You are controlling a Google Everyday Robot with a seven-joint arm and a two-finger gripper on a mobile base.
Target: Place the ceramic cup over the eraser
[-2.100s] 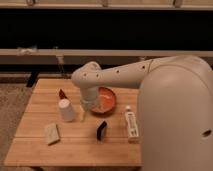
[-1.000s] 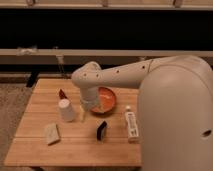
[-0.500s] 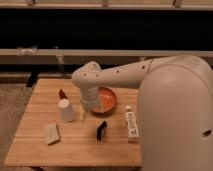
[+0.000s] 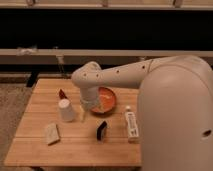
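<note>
The white ceramic cup [image 4: 66,110] stands on the wooden table [image 4: 40,150], left of centre, and looks upside down with its wider end on the table. The black eraser [image 4: 101,131] lies nearer the front, to the right of the cup and apart from it. My gripper [image 4: 83,113] hangs down from the white arm [image 4: 125,75], just right of the cup and left of the orange bowl. It is above and to the left of the eraser. It does not touch the cup.
An orange bowl [image 4: 106,100] sits right of the gripper. A long white bottle [image 4: 131,125] lies at the right. A pale beige block [image 4: 51,133] lies at the front left. A small dark red item [image 4: 62,93] sits behind the cup. A pale grey railing runs behind the table.
</note>
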